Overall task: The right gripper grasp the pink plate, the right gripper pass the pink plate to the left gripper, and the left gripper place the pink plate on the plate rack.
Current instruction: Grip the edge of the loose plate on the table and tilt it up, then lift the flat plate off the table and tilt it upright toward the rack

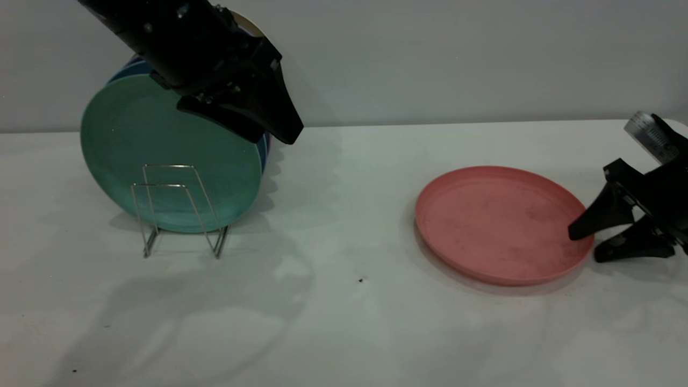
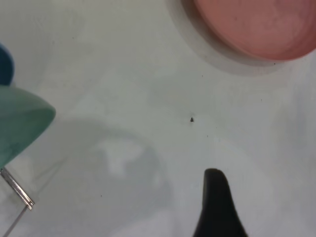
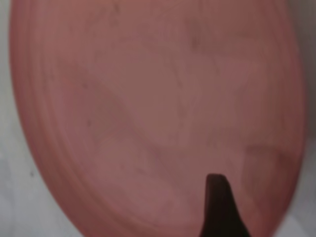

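The pink plate (image 1: 497, 220) lies flat on the white table at the right. My right gripper (image 1: 585, 246) is open at the plate's right edge, low over the table. One jaw reaches over the rim and the other lies outside it by the table. The right wrist view shows the plate (image 3: 148, 108) filling the picture, with one finger (image 3: 219, 207) above it. My left gripper (image 1: 274, 137) is open and empty, raised above the plate rack (image 1: 161, 186) at the left. One of its fingers (image 2: 217, 207) shows over bare table, with the pink plate (image 2: 256, 24) far off.
A green plate (image 1: 161, 134) stands upright in the rack with a blue plate (image 1: 263, 150) behind it. The green plate's edge (image 2: 19, 123) and a rack wire (image 2: 17, 190) show in the left wrist view. Bare table lies between rack and pink plate.
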